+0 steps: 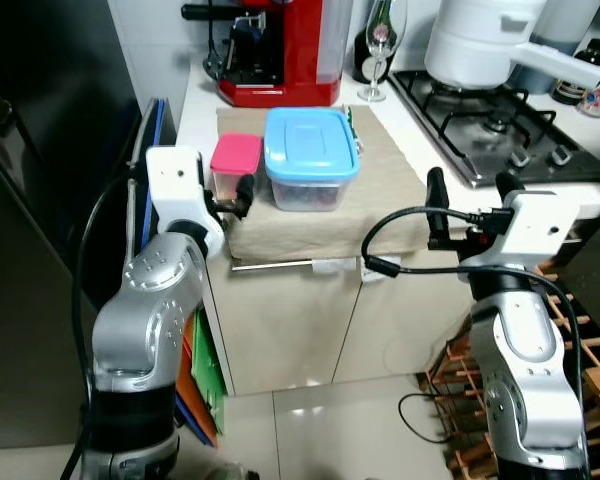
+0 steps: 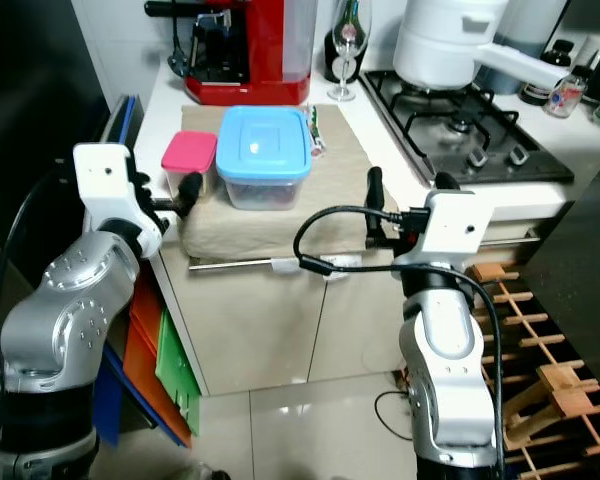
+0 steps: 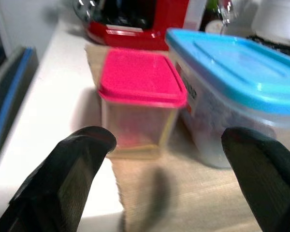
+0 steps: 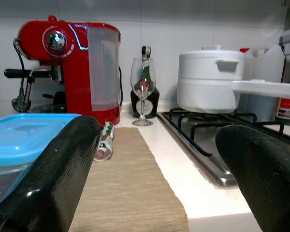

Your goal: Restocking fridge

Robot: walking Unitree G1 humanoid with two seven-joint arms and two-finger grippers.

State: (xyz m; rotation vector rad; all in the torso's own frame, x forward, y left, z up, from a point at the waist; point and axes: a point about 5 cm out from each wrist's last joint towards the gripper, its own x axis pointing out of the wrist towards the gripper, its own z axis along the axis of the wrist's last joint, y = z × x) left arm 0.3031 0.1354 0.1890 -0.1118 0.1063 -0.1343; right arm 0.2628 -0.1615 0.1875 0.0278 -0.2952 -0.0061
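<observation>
Up close, the left gripper [image 3: 164, 179] hangs wide open and empty just before the small pink-lidded tub [image 1: 235, 163], which sits on the beige mat [image 1: 380, 190] touching the blue-lidded box [image 1: 311, 158]. The right gripper [image 4: 159, 179], also open and empty, hovers at the counter edge. Closing off-centre could catch the blue box or tip the narrow tub.

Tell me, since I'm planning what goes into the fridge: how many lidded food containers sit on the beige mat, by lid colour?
Pink lid: 1, the small container, just ahead of the open left end effector.
Blue lid: 1, the larger container, right beside it.
Total: 2 on the beige mat.
</observation>
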